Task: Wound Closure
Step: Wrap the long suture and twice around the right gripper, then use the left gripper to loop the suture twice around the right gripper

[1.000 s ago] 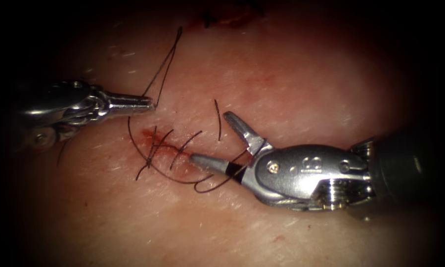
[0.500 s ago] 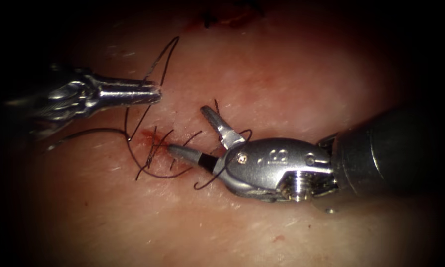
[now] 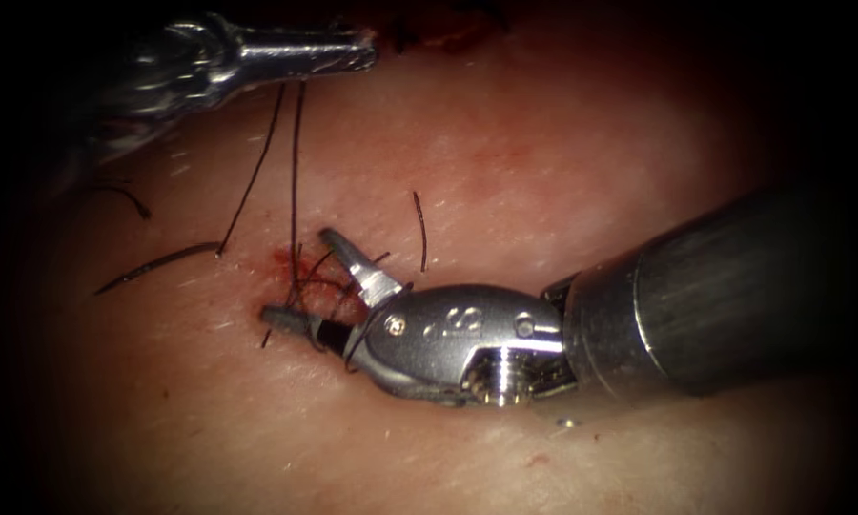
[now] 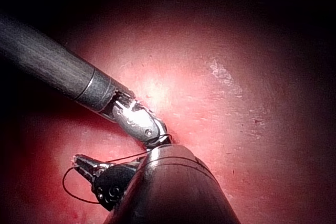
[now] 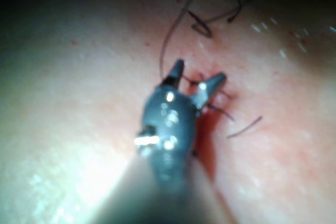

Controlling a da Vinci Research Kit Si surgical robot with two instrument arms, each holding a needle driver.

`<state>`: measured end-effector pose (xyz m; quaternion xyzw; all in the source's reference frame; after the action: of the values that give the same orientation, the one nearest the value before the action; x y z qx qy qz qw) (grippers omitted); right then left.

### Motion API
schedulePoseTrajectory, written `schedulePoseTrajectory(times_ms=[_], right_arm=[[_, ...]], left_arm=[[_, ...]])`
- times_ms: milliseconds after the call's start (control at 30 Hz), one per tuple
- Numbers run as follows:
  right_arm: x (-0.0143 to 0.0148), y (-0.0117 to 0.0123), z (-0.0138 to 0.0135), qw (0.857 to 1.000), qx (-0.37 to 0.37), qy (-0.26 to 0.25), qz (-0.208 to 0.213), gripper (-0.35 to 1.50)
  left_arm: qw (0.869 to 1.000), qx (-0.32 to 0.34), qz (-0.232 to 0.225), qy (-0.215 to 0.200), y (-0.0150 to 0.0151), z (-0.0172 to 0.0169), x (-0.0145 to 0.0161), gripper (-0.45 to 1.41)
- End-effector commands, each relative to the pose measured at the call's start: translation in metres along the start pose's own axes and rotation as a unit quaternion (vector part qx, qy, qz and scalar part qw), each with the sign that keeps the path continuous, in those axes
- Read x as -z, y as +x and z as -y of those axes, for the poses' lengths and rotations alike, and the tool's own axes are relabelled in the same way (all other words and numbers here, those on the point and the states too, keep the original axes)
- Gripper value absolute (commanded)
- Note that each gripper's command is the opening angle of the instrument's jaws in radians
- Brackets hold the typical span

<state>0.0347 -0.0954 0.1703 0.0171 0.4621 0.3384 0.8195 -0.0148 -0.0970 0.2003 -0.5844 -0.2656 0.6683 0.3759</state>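
Observation:
At the upper left of the endoscope view, my left tool [image 3: 357,50] is shut on the dark thread [image 3: 294,162]. Two strands run straight down from it, one to the stitched cut [image 3: 300,272] and one to the needle left of it. My right tool [image 3: 300,277] comes in from the right and lies low over the tissue [image 3: 562,172]. It is open and holds nothing, and its jaws straddle the stitches where the one strand enters. The curved needle lies on the tissue. The right wrist view has those open jaws [image 5: 198,74] at the red spot. In the left wrist view, thread leads from my left tool [image 4: 81,161] toward the right tool [image 4: 137,121].
A short cut end of thread [image 3: 419,229] stands on the tissue right of the stitches. Another loose strand [image 3: 157,262] lies to the left of the cut. Red fluid [image 3: 281,257] marks the cut's left end. Dark stitching [image 3: 439,38] shows at the top edge.
My left tool has risen up and to the right, drawing its two strands straight. My right tool has slid left along the cut to the stitches, staying open.

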Motion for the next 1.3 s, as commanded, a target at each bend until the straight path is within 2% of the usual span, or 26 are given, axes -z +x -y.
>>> schedulePoseTrajectory(times_ms=[33,167,333,633,833,867,1000,1100,1300], right_arm=[[-0.0004,-0.0005,0.0025,1.000,0.004,0.017,-0.001,0.79],[-0.0003,-0.0006,0.0032,0.999,0.011,0.033,-0.002,0.76],[0.0002,-0.0005,0.0032,0.998,0.021,0.054,-0.012,0.71],[0.0005,-0.0005,0.0031,0.992,0.051,0.105,-0.052,0.64],[-0.0004,-0.0001,0.0040,0.983,0.067,0.153,-0.082,0.57],[-0.0005,0.0001,0.0044,0.979,0.072,0.170,-0.086,0.56],[-0.0010,0.0001,0.0050,0.976,0.079,0.183,-0.087,0.54],[-0.0012,0.0002,0.0053,0.974,0.078,0.189,-0.093,0.54],[0.0001,0.0013,0.0044,0.976,0.075,0.160,-0.127,0.54]], left_arm=[[1.000,-0.003,0.001,0.006,-0.0008,-0.0002,-0.0009,-0.45],[1.000,-0.006,0.001,0.014,-0.0005,0.0014,-0.0011,-0.45],[0.998,-0.050,0.003,0.031,-0.0014,0.0045,-0.0015,-0.45],[0.994,-0.102,0.003,0.048,-0.0067,0.0091,-0.0031,-0.45],[0.993,-0.117,0.000,0.033,-0.0089,0.0098,-0.0056,-0.45],[0.993,-0.118,-0.006,0.030,-0.0088,0.0100,-0.0064,-0.45],[0.993,-0.114,-0.027,0.029,-0.0074,0.0103,-0.0073,-0.45],[0.993,-0.112,-0.030,0.023,-0.0069,0.0102,-0.0081,-0.45],[0.990,-0.137,-0.028,0.009,-0.0092,0.0108,-0.0084,-0.45]])
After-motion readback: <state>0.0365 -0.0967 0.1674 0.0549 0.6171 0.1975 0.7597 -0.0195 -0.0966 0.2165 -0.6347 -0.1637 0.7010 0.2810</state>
